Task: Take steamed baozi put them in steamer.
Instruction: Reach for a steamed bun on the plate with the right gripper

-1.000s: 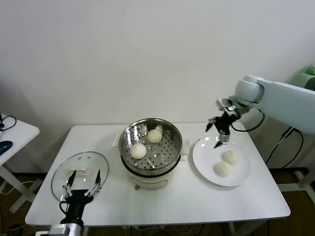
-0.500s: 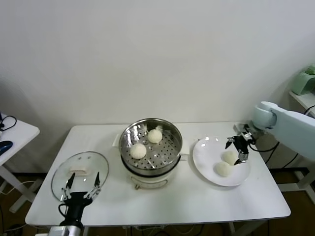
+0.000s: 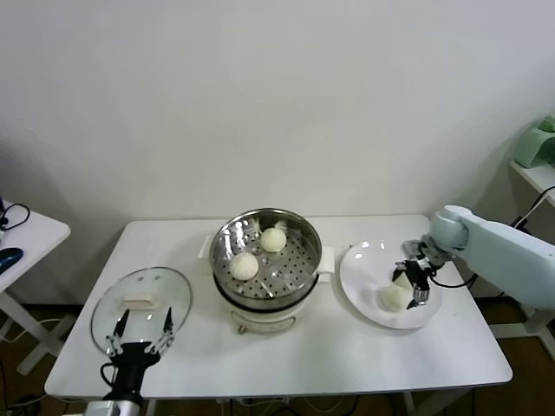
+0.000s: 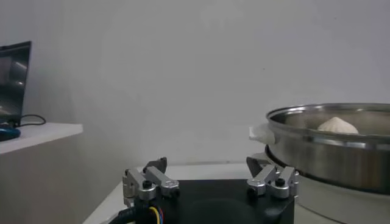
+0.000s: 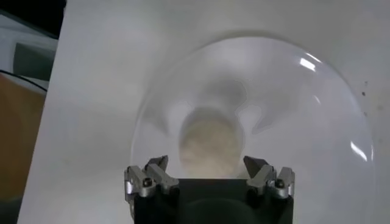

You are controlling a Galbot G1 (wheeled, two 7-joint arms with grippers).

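I'm seeing two baozi sitting in the steamer [image 3: 266, 256]: one [image 3: 273, 239] toward the back, one [image 3: 244, 265] toward the front left on the perforated floor. The steamer is standing mid-table on its white base [image 3: 260, 314]. Two more are lying on the white plate [image 3: 364, 269] to the steamer's right. The nearer one [image 3: 395, 297] is showing clearly; the farther one [image 3: 401, 279] is mostly hidden behind the right gripper [image 3: 412, 279].

I'm holding that right gripper low over the plate with its fingers spread wide, gripping nothing. In the right wrist view a bun [image 5: 211, 148] is lying between the open fingers [image 5: 152, 176], just ahead of them, and I cannot tell whether they are touching it.

The left gripper [image 3: 139, 334] is idling at the table's front left edge, by the near rim of the glass lid [image 3: 143, 303], which is lying flat on the table [image 3: 295, 360] well left of the steamer. Its fingers are standing apart and empty; the left wrist view is showing them the same way [image 4: 210, 181], with the steamer wall beyond.
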